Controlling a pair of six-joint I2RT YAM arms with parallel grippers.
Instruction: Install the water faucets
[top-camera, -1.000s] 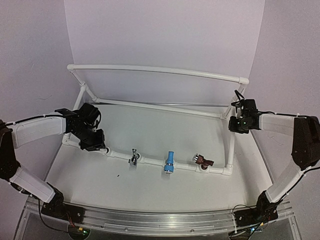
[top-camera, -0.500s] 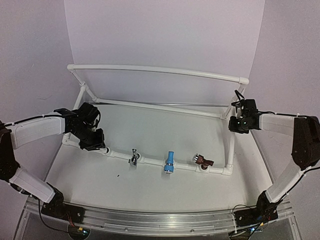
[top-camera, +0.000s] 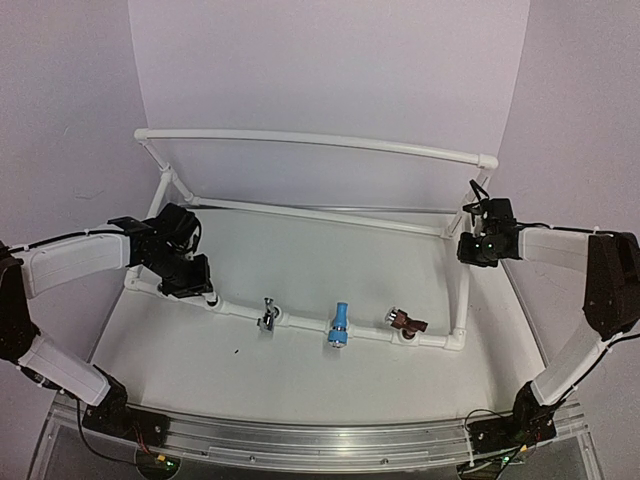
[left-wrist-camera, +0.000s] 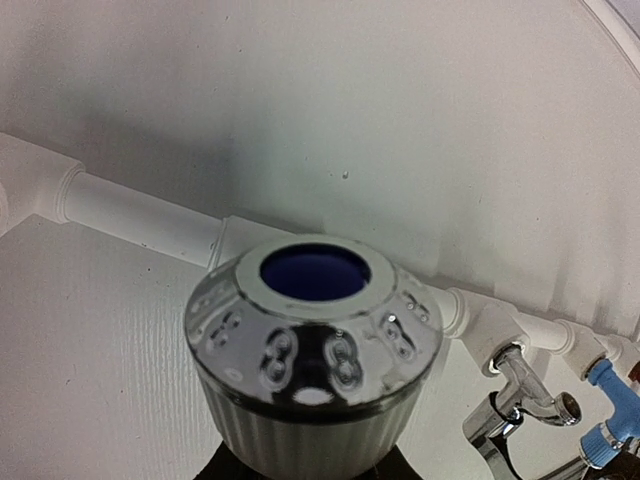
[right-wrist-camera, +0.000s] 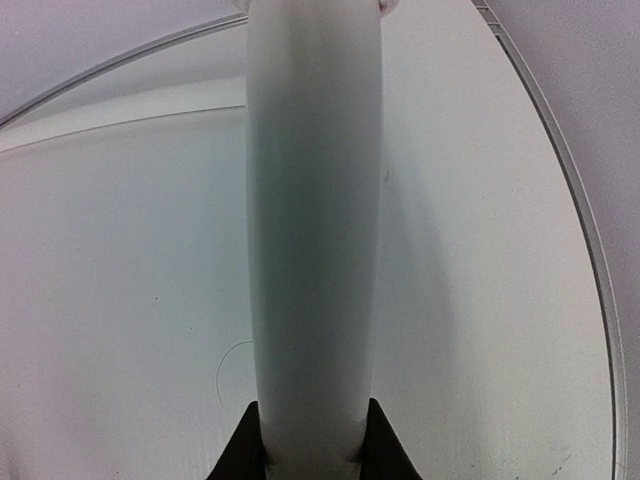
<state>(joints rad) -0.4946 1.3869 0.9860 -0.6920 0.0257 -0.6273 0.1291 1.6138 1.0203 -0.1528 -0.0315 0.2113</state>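
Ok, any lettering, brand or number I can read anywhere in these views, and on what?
No readable text in any view.
White ribbed faucet: chrome rim shows shiny blotches, not legible as characters.
PVC pipe, chrome faucet, light blue faucet, reddish-brown faucet: no markings visible.

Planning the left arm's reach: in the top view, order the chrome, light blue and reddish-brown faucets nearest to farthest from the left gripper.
1. chrome faucet, left of the row
2. light blue faucet, middle
3. reddish-brown faucet, right end
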